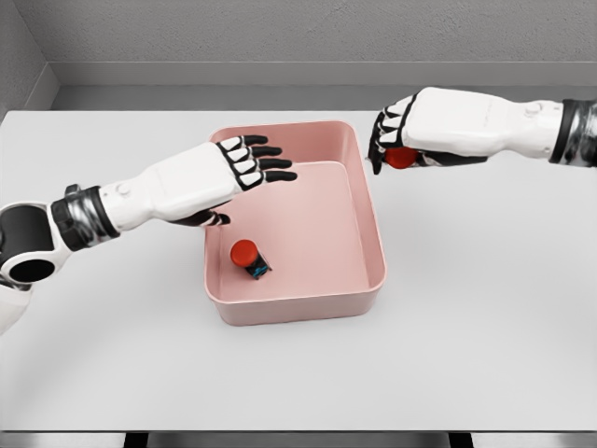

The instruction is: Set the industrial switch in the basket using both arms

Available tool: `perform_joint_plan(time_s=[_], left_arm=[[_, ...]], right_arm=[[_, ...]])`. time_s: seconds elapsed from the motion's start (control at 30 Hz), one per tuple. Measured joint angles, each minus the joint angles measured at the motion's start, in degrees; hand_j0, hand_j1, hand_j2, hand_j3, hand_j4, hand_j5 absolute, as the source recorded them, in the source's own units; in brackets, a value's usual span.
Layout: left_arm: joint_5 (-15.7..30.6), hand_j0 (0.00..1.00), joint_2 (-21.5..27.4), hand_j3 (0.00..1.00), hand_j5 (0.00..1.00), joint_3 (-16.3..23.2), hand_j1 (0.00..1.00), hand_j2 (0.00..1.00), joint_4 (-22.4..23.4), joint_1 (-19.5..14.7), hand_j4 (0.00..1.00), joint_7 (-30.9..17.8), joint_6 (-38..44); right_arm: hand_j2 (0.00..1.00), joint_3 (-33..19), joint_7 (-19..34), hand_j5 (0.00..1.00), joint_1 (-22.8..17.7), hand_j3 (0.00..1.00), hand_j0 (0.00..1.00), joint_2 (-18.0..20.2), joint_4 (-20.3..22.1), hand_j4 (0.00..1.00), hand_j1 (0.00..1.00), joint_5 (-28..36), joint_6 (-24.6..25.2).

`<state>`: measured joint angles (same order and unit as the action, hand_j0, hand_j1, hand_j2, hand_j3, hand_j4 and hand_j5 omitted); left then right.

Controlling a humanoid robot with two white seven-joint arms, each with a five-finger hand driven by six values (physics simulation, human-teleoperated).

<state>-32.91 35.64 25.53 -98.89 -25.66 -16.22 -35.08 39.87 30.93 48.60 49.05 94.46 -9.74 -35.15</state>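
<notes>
The industrial switch [248, 258], a small dark block with a round red button on top, is lying inside the pink basket [369, 222], near its front-left corner and just beside the left wall, tilted a little rather than sitting square. A second red-capped piece [401, 157], which looks like another switch of the same kind, is being gripped in the right hand [392, 140], whose fingers are wrapping around it so that only the red cap is showing; that hand is hovering just outside the basket's back-right corner, above the desk [485, 327] and not yet over the rim. The left hand [244, 168] is reaching in over the basket's back-left part with its fingers stretched out flat and holding nothing, so it appears to be released, well above the switch below it. Judging by this layout, the step in hand is bringing the right hand's load over the basket and letting it go. To do that well, the right hand should be travelling toward the left until the red cap is clearly inside the right wall, staying high enough for its fingers to clear the rim, then lowering over the bare floor in the back half before opening. The left arm is crowding that space, so it should be drawing away toward the desk's left edge, to avoid the hands meeting. The basket is holding only the one switch; the rest of its floor is bare.
</notes>
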Motion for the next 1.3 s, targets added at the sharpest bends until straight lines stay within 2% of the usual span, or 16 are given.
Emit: perform_joint_plan(time_s=[0.07,0.2,0.3,0.43,0.5,0.53,0.57,0.87,1.07,1.17,1.3], left_arm=[[2.48,1.00,2.49,1.00,1.00,-0.18,1.00,1.00,-0.04,-0.79,1.00,-0.11,0.00],[5.58,1.00,8.44,1.00,1.00,-1.20,1.00,1.00,0.03,0.17,1.00,-0.21,0.00],[6.48,1.00,12.05,1.00,1.00,-1.38,1.00,1.00,0.16,1.23,1.00,-0.24,-0.01],[6.94,1.00,14.01,1.00,1.00,-1.70,1.00,1.00,0.06,2.11,1.00,-0.25,-0.01],[7.08,1.00,14.35,1.00,1.00,-1.78,1.00,1.00,0.02,2.20,1.00,-0.25,-0.01],[7.11,1.00,14.38,1.00,1.00,-1.78,1.00,1.00,0.02,2.29,1.00,-0.25,-0.01],[7.15,1.00,14.34,1.00,1.00,-1.78,1.00,1.00,0.02,2.29,1.00,-0.25,-0.01],[7.63,1.00,14.02,1.00,1.00,-1.73,1.00,1.00,-0.06,2.72,1.00,-0.25,0.00],[7.62,1.00,14.37,1.00,1.00,-1.78,1.00,1.00,-0.07,2.90,1.00,-0.25,0.00],[7.57,1.00,14.61,1.00,1.00,-1.73,1.00,1.00,-0.04,3.78,1.00,-0.25,-0.01],[7.64,1.00,14.71,1.00,1.00,-1.66,1.00,1.00,-0.06,3.69,1.00,-0.24,0.00]], right_arm=[[0.48,1.06,0.03,0.48,0.97,0.48,0.48,-1.30,-0.04,0.48,0.48,-0.02,-0.02],[0.48,3.40,0.23,0.48,2.72,0.48,0.48,-3.92,-0.15,0.48,0.48,-0.04,0.04],[0.48,5.22,0.36,0.48,3.78,0.48,0.48,-5.72,-0.26,0.48,0.48,0.01,0.57],[0.49,6.66,0.60,0.49,4.13,0.49,0.49,-7.58,-0.42,0.49,0.49,-0.03,0.98],[0.60,6.96,0.75,0.60,4.22,0.60,0.60,-8.35,-0.58,0.60,0.60,-0.09,1.08],[0.97,7.06,0.77,0.97,4.13,0.97,0.97,-8.91,-0.85,0.97,0.97,-0.14,1.14],[1.00,7.10,0.63,1.00,4.22,1.00,1.00,-9.34,-1.20,1.00,1.00,-0.18,1.55],[1.00,6.56,0.24,1.00,4.66,1.00,1.00,-9.98,-2.43,1.00,1.00,-0.33,3.17],[1.00,4.63,0.06,1.00,2.29,1.00,1.00,-5.32,-3.80,1.00,1.00,-0.08,3.15],[1.00,2.26,-0.01,1.00,-0.97,1.00,1.00,-3.21,-4.63,1.00,1.00,0.16,3.27],[1.00,0.48,-0.10,1.00,-1.41,1.00,1.00,-0.75,-5.73,1.00,1.00,1.14,3.34]])
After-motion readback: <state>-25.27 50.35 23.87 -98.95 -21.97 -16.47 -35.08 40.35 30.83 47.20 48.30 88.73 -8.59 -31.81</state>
